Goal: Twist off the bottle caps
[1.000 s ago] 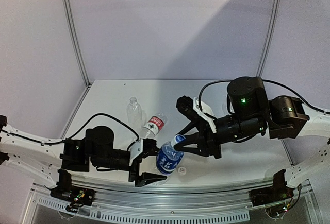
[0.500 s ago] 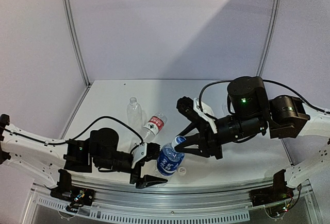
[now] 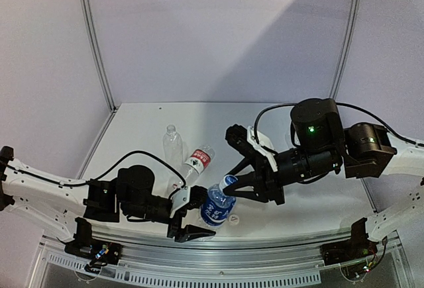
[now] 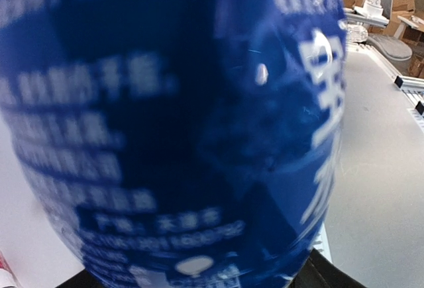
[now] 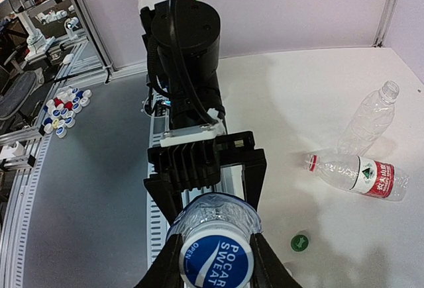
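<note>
The blue-label bottle (image 3: 214, 206) leans near the front edge and fills the left wrist view (image 4: 172, 122). My right gripper (image 3: 228, 183) is shut on its blue cap (image 5: 217, 260), one finger on each side of the rim. My left gripper (image 3: 193, 216) stands with a jaw on either side of the bottle's body (image 5: 215, 212). Whether those jaws touch the bottle does not show. The red-label bottle (image 3: 197, 162) lies on its side with a bare neck. Behind it stands an unlabelled bottle (image 3: 172, 144). A green cap (image 5: 299, 241) and a pale cap (image 3: 234, 219) lie loose on the table.
The white table (image 3: 146, 129) is walled at the back and on both sides. A metal rail (image 3: 218, 261) runs along its near edge, just below the left gripper. Off the table, several loose caps (image 5: 63, 106) lie in a pile.
My left gripper has sunk a little, still around the blue-label bottle, and its jaws have narrowed. The right gripper stays shut on the blue cap in the same place.
</note>
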Robot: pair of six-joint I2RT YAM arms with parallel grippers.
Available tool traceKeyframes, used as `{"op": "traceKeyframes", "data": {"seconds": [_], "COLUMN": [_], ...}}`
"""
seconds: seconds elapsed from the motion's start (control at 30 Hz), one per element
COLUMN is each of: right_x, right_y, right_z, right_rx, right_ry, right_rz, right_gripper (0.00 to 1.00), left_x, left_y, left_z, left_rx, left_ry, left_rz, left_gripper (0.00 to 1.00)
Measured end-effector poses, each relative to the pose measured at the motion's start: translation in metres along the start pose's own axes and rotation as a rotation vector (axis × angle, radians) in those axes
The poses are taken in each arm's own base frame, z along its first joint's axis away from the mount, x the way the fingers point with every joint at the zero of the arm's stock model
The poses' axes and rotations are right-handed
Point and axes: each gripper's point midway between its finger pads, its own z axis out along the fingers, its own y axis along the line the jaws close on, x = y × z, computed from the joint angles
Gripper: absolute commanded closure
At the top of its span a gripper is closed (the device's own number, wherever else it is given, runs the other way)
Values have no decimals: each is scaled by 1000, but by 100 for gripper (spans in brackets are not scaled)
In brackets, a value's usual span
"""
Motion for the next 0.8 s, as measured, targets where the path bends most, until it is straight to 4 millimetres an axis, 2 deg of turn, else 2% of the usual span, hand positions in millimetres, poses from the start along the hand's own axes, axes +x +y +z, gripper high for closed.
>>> {"op": "traceKeyframes", "data": {"seconds": [0.13,0.3,0.37,0.57,0.8], "right_x": [0,0,1,8,11], "right_y": [-1,-2,-2,-2,-1], "right_z": [0,0,0,-7,-26], "right_rx": [6,12,11,16,34], "right_ry": [0,1,2,30,38], "right_rz": [0,1,1,25,46], "right_gripper": [74,48,41,33,31], "left_x": [0,1,3,9,15], "left_y": [1,6,11,21,31], "left_z": [0,0,-1,-2,-4], "left_rx": [-8,-36,-64,-122,-178], "left_ry": [1,4,18,53,82], "left_rz": [1,8,12,21,24], "left_gripper": [34,36,36,38,39]}}
